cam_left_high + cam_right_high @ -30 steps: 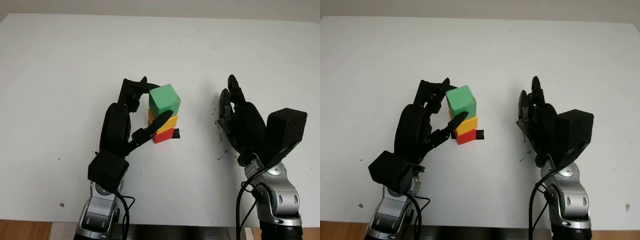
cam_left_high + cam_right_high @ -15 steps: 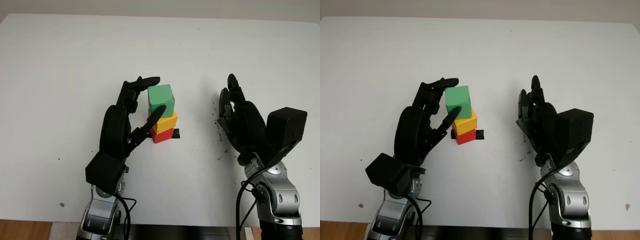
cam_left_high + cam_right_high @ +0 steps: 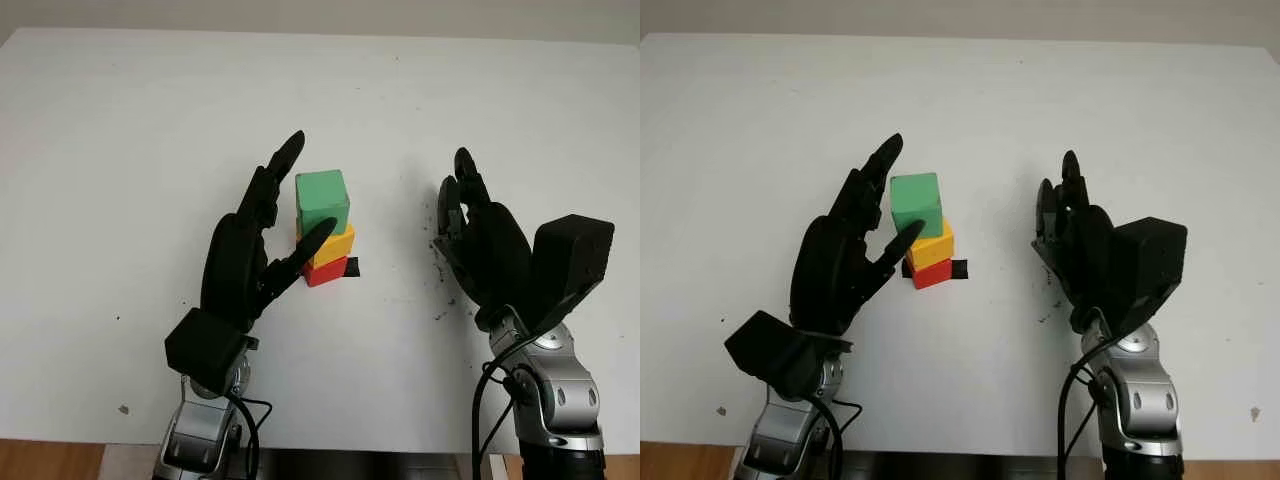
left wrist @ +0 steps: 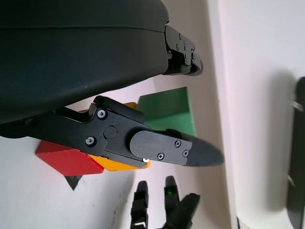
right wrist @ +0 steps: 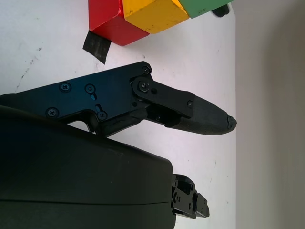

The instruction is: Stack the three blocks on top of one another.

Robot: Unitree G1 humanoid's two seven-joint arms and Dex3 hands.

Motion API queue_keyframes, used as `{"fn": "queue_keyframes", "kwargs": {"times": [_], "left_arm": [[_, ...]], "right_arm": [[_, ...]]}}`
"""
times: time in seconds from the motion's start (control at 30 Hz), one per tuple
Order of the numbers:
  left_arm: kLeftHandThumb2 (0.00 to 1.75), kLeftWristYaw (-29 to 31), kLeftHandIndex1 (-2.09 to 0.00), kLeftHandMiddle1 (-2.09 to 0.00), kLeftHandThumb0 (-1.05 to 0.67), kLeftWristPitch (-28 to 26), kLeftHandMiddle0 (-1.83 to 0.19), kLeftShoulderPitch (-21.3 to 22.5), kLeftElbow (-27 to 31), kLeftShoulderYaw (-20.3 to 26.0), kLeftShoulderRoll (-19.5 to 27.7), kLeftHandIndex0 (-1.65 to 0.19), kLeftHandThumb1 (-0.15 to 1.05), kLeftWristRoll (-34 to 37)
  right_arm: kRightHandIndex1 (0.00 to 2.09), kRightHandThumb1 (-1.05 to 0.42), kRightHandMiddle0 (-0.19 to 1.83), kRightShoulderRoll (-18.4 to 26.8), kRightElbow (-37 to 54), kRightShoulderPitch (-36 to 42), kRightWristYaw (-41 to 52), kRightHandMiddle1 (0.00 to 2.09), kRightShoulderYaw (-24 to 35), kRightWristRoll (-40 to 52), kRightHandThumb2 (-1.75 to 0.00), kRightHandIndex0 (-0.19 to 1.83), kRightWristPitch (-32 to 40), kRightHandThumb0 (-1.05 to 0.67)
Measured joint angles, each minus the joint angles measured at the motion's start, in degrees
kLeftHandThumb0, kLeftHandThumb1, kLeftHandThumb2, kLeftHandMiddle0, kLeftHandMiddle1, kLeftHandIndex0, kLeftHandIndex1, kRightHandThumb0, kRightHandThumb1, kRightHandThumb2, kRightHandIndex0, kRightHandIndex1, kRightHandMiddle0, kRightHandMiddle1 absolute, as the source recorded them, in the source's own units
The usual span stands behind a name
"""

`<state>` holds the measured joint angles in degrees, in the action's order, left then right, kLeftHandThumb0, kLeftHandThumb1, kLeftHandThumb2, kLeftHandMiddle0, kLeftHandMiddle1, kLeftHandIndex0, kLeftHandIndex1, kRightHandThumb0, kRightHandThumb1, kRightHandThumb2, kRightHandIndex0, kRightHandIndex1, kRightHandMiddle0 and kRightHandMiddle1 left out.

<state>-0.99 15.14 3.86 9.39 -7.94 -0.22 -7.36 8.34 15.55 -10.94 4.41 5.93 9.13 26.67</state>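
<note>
On the white table [image 3: 120,120], a green wooden cube [image 3: 322,201] is seen stacked on a yellow cube [image 3: 334,245], which sits on a red cube [image 3: 327,271]. The black left hand [image 3: 262,238] is held open just beside the stack, nothing grasped. The black right hand [image 3: 470,225] is kept open, well apart.

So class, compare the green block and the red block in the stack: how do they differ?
The green block sits on top of the stack; the red block is at the bottom, on the table. The green block looks larger than the red block. The green block sits turned relative to the red block. Both are cube-shaped.
</note>
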Motion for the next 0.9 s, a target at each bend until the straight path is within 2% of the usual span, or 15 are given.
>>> {"fn": "queue_keyframes", "kwargs": {"times": [0.1,0.3,0.43,0.57,0.6,0.7,0.9], "left_arm": [[0.62,1.4,-0.03,-0.05,-0.82,3.5,0.06,-0.9,0.1,1.2,0.2,0.07,1.05,4.0],[0.59,1.5,-0.06,-0.06,-0.77,8.4,0.01,-0.1,0.2,6.9,0.3,0.02,1.05,10.7],[0.54,2.9,-0.05,-0.05,-0.79,9.2,0.04,3.3,0.1,11.6,2.3,0.03,1.05,15.7],[0.62,-0.7,-0.05,-0.05,-0.72,9.5,0.03,8.7,-2.9,16.4,3.4,0.03,1.05,14.0],[0.66,-1.8,-0.05,-0.05,-0.67,9.1,0.05,10.3,-4.0,17.5,4.0,0.04,1.05,12.9],[0.6,-2.4,-0.07,-0.06,-0.71,6.1,0.01,15.3,-8.2,19.6,6.0,0.0,1.05,13.2],[0.62,0.8,-0.08,-0.06,-0.74,-2.8,-0.01,22.5,-19.6,20.5,11.2,-0.05,1.05,13.9]], "right_arm": [[0.0,-1.05,-0.19,0.0,0.0,0.1,0.1,0.0,0.0,0.0,-0.73,-0.19,0.0,-0.64],[0.0,-1.05,-0.19,0.0,0.0,0.1,0.1,0.0,0.2,0.0,-0.71,-0.19,-0.1,-0.65],[0.0,-1.05,-0.19,0.0,0.0,0.1,-0.2,0.0,0.8,0.0,-0.71,-0.19,-0.2,-0.65],[0.0,-1.05,-0.19,0.0,0.0,0.0,-0.1,0.0,1.2,0.0,-0.7,-0.19,-0.2,-0.66],[0.0,-1.05,-0.19,0.1,0.0,0.0,-0.1,0.0,1.2,0.0,-0.69,-0.19,-0.3,-0.66],[0.0,-1.05,-0.19,0.4,0.0,-0.1,0.4,0.0,1.4,0.0,-0.68,-0.19,-0.5,-0.67],[0.0,-1.05,-0.19,0.5,0.0,-0.8,0.2,0.0,1.6,-0.1,-0.68,-0.19,-1.8,-0.66]]}}
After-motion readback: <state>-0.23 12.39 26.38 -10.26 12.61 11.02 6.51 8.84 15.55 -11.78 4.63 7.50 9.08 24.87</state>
